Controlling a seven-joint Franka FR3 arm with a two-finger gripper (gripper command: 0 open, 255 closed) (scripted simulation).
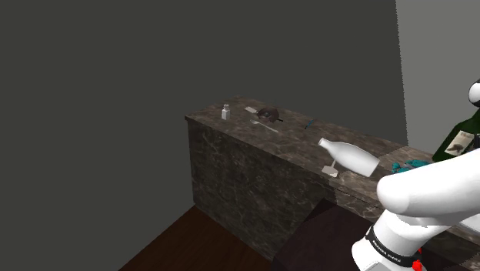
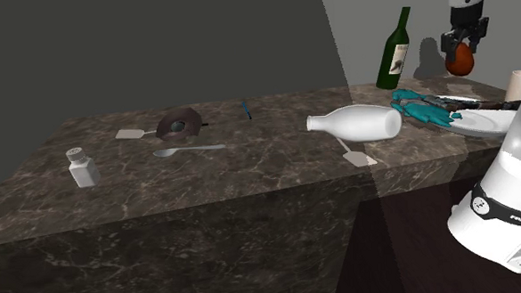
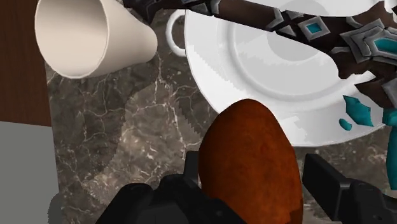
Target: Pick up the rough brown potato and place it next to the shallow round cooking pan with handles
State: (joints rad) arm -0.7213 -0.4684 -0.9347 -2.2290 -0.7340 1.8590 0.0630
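A rough reddish-brown potato (image 2: 461, 63) hangs in the air at the second exterior view's upper right, with my black gripper (image 2: 461, 50) shut on it. In the wrist view the potato (image 3: 251, 165) sits clasped between the two fingers (image 3: 327, 178) of the gripper (image 3: 254, 173). Lower down lies a shallow round white pan (image 3: 254, 57) on the dark marble counter (image 3: 127, 127), with a loop handle showing at its rim. The potato is over the counter just beyond the pan's far rim. The same white pan (image 2: 485, 123) lies at the counter's right end.
A teal and dark ornate object (image 2: 427, 109) lies across the pan. A white cup (image 3: 89, 35) stands upright beside it. A green wine bottle (image 2: 393, 52), a toppled white bottle (image 2: 356, 122), a spoon (image 2: 188, 150), a shaker (image 2: 81, 165) and a dark round thing (image 2: 179, 124) share the counter.
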